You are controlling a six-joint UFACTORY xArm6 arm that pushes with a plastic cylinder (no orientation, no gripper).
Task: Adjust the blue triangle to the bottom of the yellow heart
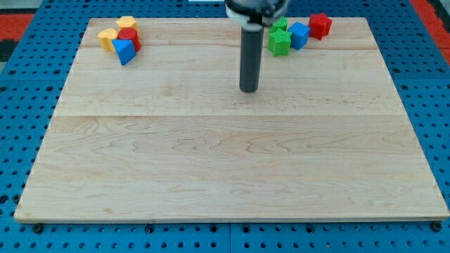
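Camera view shows you a wooden surface (225, 161) with two clusters of blocks along the view's top; your target, the blue triangle (124, 50), sits in the cluster at the view's top left, at the lower right edge of that group, touching the red block (129, 36) above it and just beside the yellow heart (107, 38) to its left; a second yellow block (126, 22) lies behind them; my tip (249, 89) rests on bare wood near the middle of the view's top half, well apart from that cluster and nearer the green blocks (279, 39), the blue block (299, 34) and the red block (320, 25) at the view's top right; there is no gripper on this rod, so nothing opens or closes and you can only shove; expect the triangle to be light, rigid and quick to slide or spin on the smooth wood; push squarely on a flat face, probably its right side, not a corner, or it will likely twist away and drag its neighbours.
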